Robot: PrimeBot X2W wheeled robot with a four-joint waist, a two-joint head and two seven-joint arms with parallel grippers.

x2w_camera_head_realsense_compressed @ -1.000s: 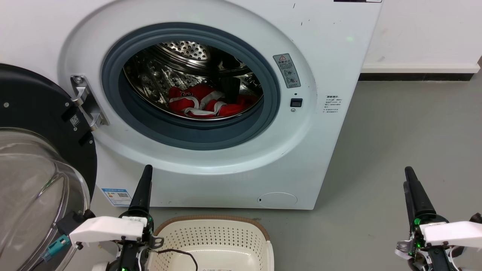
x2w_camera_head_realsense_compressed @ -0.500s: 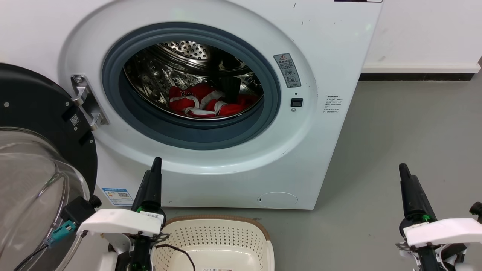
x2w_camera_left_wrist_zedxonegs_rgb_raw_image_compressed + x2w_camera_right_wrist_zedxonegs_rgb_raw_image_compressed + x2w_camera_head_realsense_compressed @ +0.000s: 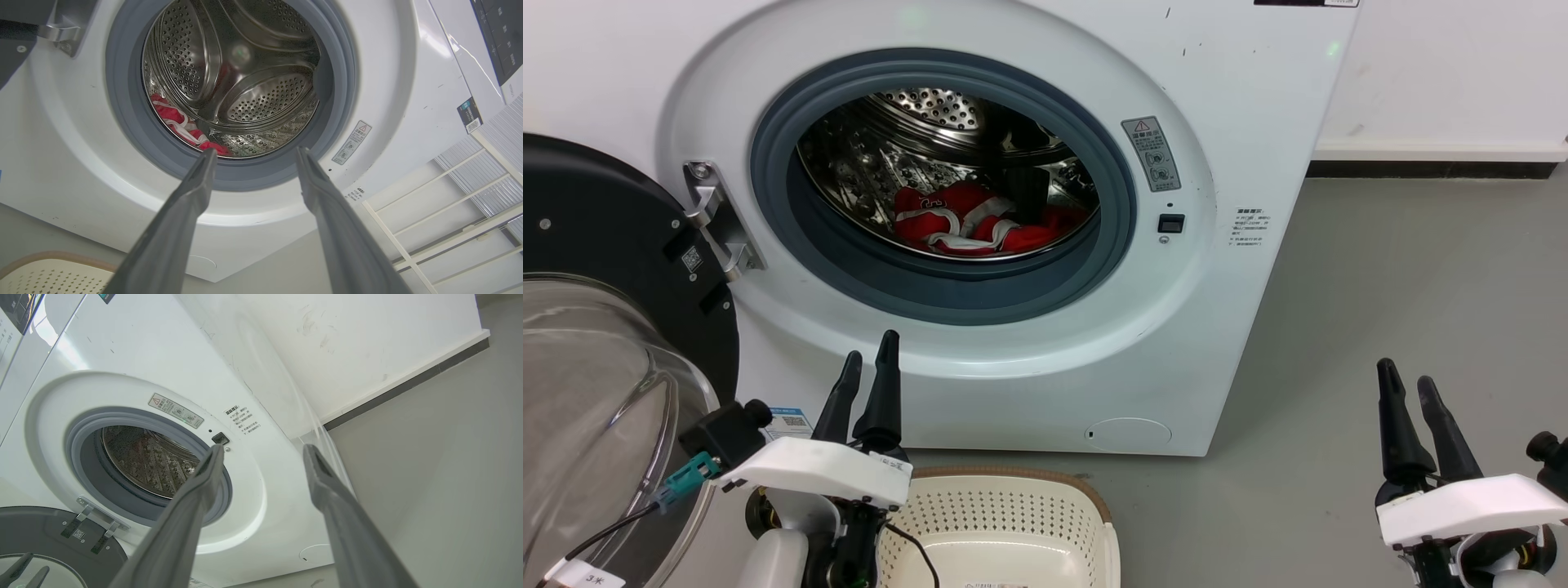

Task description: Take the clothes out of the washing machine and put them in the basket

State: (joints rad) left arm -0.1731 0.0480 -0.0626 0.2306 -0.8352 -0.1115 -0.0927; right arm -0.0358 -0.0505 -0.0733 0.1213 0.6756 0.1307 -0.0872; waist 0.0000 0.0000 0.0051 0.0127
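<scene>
The clothes [image 3: 980,224] lay on the floor of the drum [image 3: 882,171] in the washing machine [image 3: 1241,122], with the basket [image 3: 1005,473] below its front edge. The left gripper [image 3: 871,347] and right gripper [image 3: 1403,372] were parted and empty. Reaching in seemed next, clearing the porthole rim [image 3: 964,290].

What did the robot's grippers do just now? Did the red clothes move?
Both turned, their fingers already open. The left gripper also crept up and rightward toward the washing machine; the right gripper barely shifted. Nothing was grabbed. The clothes stayed inside, and the basket stayed put.
</scene>
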